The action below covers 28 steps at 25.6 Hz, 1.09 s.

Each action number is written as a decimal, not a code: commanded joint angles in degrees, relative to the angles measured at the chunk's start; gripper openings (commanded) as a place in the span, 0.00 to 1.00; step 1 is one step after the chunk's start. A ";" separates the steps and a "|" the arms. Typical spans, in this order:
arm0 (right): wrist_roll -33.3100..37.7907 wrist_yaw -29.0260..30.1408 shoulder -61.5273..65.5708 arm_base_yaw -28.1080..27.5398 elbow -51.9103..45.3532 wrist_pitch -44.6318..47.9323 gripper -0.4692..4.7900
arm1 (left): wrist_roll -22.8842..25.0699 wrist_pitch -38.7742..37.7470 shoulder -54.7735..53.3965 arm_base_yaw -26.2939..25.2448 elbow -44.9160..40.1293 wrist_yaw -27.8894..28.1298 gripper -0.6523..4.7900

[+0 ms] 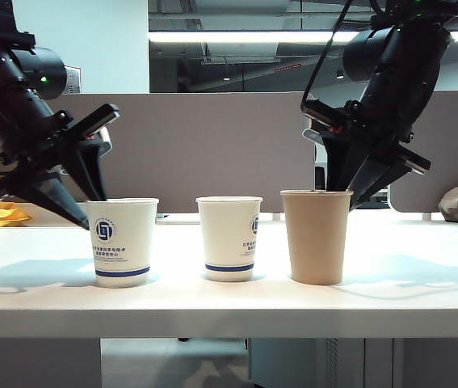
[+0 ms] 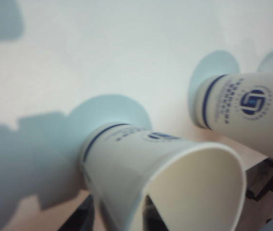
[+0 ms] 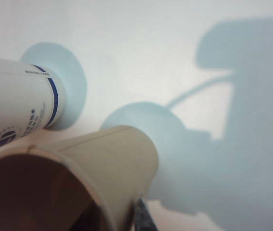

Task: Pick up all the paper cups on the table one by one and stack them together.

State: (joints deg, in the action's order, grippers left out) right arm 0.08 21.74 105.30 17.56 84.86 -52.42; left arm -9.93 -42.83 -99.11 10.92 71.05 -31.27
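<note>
The wide white bench (image 1: 229,299) shows its thick front edge nearest the exterior camera. On its top, three paper cups stand upright in a row, apart from one another. At the left is a white paper cup with a blue round logo and a blue band near its base (image 1: 122,242); in the middle is a second white paper cup with the same blue markings (image 1: 229,238); at the right is a slightly taller plain brown paper cup (image 1: 317,236).

Just behind the left white cup, the left end effector (image 1: 75,212) reaches down at a slant, its black fingers ending at the cup's rim. In the left wrist view that cup's open mouth (image 2: 175,192) fills the foreground with dark finger parts on either side of its near wall; the jaws stand slightly open astride that wall, though contact cannot be made out.

Behind the brown cup, the right end effector (image 1: 350,192) comes down to its rim. In the right wrist view the brown cup (image 3: 78,178) lies close, one dark finger (image 3: 143,216) beside its wall; whether it pinches the cup cannot be told.

Farthest back stand grey-brown partition panels (image 1: 212,145).
</note>
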 commanded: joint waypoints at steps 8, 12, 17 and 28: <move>-0.13 1.33 -0.11 0.11 0.35 0.07 0.09 | 0.07 1.38 -0.17 0.15 0.28 -0.70 0.11; -0.13 1.99 -0.39 0.11 0.42 -0.48 0.09 | 0.28 0.76 -0.17 0.15 0.98 -0.96 0.11; -0.35 0.90 -1.36 0.09 2.12 -2.54 0.09 | 0.04 0.09 -0.17 0.15 5.20 -3.39 0.11; -0.50 2.36 -2.32 1.09 20.37 -9.05 0.09 | 1.79 -8.94 0.59 0.15 18.78 -4.66 0.11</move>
State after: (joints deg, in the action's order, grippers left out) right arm -0.47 22.48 103.31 18.20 103.83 -61.39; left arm -8.54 -51.83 -99.31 11.03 88.66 -35.46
